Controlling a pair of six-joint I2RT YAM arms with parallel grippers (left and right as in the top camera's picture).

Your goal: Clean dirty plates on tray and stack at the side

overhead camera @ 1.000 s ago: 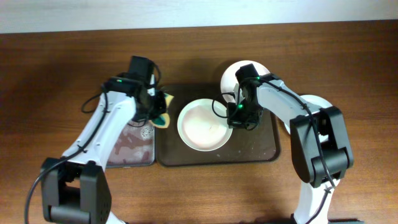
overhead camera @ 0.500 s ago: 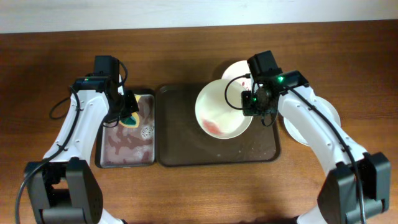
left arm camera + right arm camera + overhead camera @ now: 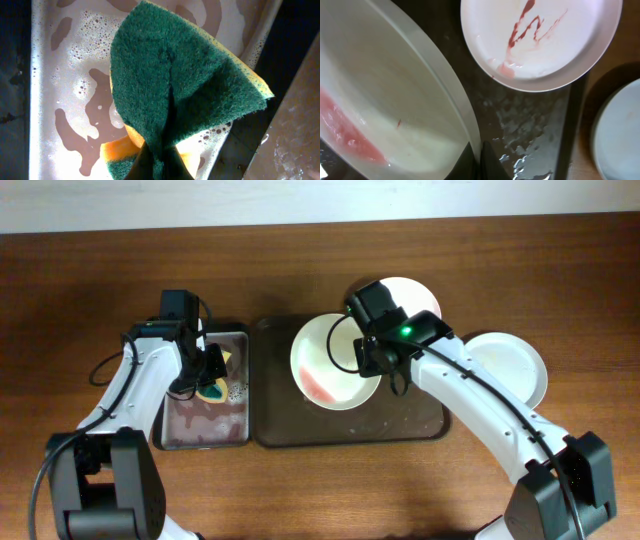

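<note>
My right gripper (image 3: 366, 358) is shut on the right rim of a pale plate (image 3: 330, 355) and holds it tilted above the dark brown tray (image 3: 400, 425). Red sauce pools at the plate's lower side (image 3: 345, 135). In the right wrist view the fingers (image 3: 477, 161) pinch the rim (image 3: 450, 90). A second white plate (image 3: 405, 295) with red streaks (image 3: 540, 40) lies at the tray's back right corner. A clean pale plate (image 3: 508, 365) sits on the table right of the tray (image 3: 620, 135). My left gripper (image 3: 205, 375) is shut on a green-and-yellow sponge (image 3: 185, 75).
The sponge hangs over a narrow grey metal tray (image 3: 190, 430) left of the brown tray, filled with soapy, reddish water (image 3: 55, 75). The brown tray's floor (image 3: 530, 125) is wet. The wooden table surrounds both trays.
My right gripper has lifted the pale plate by its rim, and tilted it over the tray. My left gripper took the sponge from the brown tray's edge to the grey tray.
</note>
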